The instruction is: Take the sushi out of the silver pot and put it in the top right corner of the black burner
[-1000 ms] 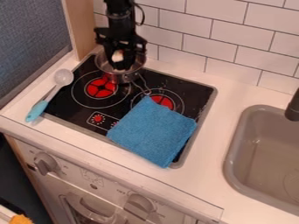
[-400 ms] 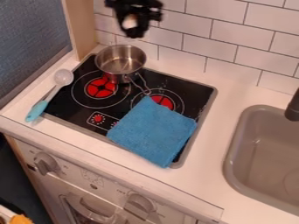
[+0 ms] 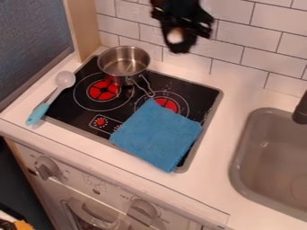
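My black two-finger claw [image 3: 179, 43], up at the top centre of the frame, is closed around the small, pale sushi piece [image 3: 175, 35], which I judge light and slightly soft, best held gently across its middle lest an end-pinch let it slip.

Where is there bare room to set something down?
At the black burner's top right corner, beyond the cloth, and on the white counter between burner and sink. It's crowded where the pot stands at the back left, the spoon beside it.
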You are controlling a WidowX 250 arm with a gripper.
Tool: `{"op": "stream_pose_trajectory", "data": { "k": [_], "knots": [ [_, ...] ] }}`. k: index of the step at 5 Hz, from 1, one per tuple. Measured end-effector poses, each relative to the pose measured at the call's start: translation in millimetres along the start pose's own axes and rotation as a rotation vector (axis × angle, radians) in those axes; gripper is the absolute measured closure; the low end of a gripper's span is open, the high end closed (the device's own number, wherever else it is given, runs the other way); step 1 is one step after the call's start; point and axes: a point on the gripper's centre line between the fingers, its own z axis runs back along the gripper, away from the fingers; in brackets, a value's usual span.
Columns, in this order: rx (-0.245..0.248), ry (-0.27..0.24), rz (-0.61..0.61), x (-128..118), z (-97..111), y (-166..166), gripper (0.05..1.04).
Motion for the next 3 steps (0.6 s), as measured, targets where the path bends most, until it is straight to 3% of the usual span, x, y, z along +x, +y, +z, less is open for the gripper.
{"op": "stream_pose_trajectory", "data": {
  "k": [1, 3],
  "knots": [
    [-0.031, -0.022, -0.073, -1, -9, -29, 0.623],
    [-0.028, 0.003, -0.142, -9, -54, -52, 0.623]
  ]
}}
